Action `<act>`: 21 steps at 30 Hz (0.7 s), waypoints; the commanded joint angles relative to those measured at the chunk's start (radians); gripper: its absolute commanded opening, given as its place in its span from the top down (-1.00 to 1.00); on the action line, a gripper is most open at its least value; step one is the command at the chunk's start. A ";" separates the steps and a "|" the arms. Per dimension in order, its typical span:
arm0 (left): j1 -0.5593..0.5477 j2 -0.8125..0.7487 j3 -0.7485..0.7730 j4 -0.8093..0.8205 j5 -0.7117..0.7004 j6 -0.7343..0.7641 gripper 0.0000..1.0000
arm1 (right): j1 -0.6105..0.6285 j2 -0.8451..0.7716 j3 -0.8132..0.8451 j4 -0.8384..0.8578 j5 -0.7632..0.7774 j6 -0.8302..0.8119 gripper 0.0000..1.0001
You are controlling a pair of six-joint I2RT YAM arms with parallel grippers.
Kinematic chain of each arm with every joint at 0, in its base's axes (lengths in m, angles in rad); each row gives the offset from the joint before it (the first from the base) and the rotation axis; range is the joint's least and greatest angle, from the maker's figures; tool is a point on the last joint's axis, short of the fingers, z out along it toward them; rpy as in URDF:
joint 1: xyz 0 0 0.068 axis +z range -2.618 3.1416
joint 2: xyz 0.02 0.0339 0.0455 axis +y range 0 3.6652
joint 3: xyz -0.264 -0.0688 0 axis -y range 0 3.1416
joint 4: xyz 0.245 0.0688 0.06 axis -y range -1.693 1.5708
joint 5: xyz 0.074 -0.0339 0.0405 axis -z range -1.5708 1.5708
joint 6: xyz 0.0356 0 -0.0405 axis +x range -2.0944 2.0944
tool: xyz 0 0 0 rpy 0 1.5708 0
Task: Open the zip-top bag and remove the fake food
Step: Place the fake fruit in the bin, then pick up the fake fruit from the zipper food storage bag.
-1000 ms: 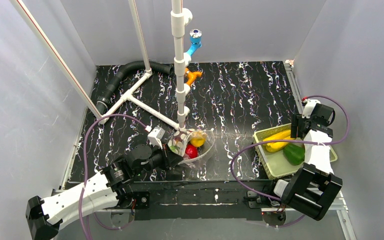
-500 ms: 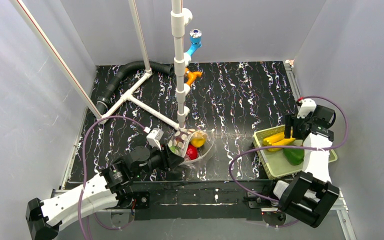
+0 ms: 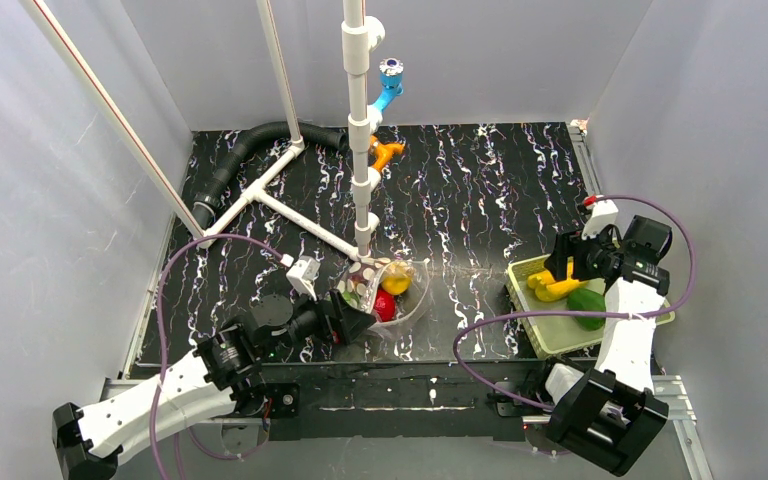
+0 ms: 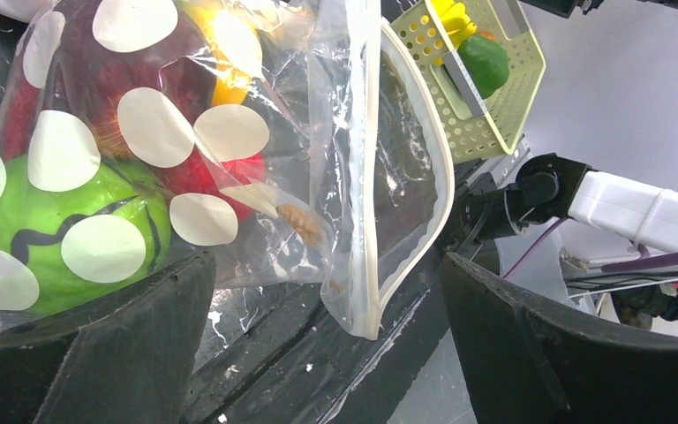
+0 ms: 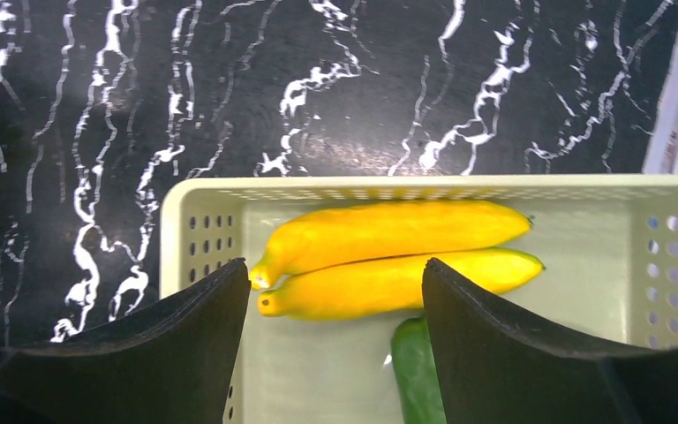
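On the table (image 3: 480,190), close to the middle of its near edge and at the foot of the white pipe post (image 3: 364,150): the zip-top bag (image 3: 388,288). Mouth gaping, white zip rim (image 4: 441,177) curling free of the plastic. Inside, the fake food (image 4: 62,221): green, red and yellow pieces pressed behind the dotted face.

Low at the bag's near-left side, the left gripper (image 3: 358,318), jaws spread wide and clamping nothing. Bag sagging onto one finger (image 4: 97,353), zip rim hanging in the gap, well clear of the other.

Above the mesh basket (image 3: 560,338) by the table's right edge, the right gripper (image 3: 563,268), jaws wide apart and empty. Under it, two yellow bananas (image 5: 388,256) and a green piece (image 5: 419,371) lying in the basket.

Bare marbled table between bag and basket, and more toward the far right corner. Far left corner crowded by a black hose (image 3: 245,150) and white pipes (image 3: 270,200).
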 commanded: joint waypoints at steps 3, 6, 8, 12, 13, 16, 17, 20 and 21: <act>-0.002 -0.021 0.024 -0.048 -0.034 0.024 -0.97 | -0.004 -0.005 0.059 -0.053 -0.170 -0.029 -0.55; -0.003 -0.035 0.021 -0.055 -0.042 0.023 -0.97 | -0.003 -0.009 0.064 -0.064 -0.203 -0.033 -0.55; -0.003 -0.049 0.017 -0.058 -0.048 0.020 -0.97 | -0.003 -0.015 0.063 -0.069 -0.222 -0.034 -0.55; -0.003 -0.074 0.020 -0.076 -0.063 0.020 -0.97 | -0.001 -0.029 0.064 -0.075 -0.260 -0.042 -0.56; -0.003 -0.077 0.023 -0.084 -0.072 0.020 -0.97 | 0.000 -0.031 0.065 -0.078 -0.270 -0.043 -0.56; -0.003 -0.081 0.033 -0.097 -0.089 0.020 -0.97 | 0.006 -0.031 0.074 -0.094 -0.295 -0.047 -0.57; -0.003 -0.081 0.035 -0.098 -0.087 0.020 -0.97 | 0.009 -0.031 0.078 -0.101 -0.305 -0.050 -0.57; -0.002 -0.072 0.045 -0.104 -0.079 0.019 -0.97 | 0.020 -0.027 0.092 -0.124 -0.334 -0.059 -0.57; -0.002 -0.069 0.051 -0.111 -0.078 0.021 -0.97 | 0.025 -0.027 0.095 -0.131 -0.346 -0.066 -0.58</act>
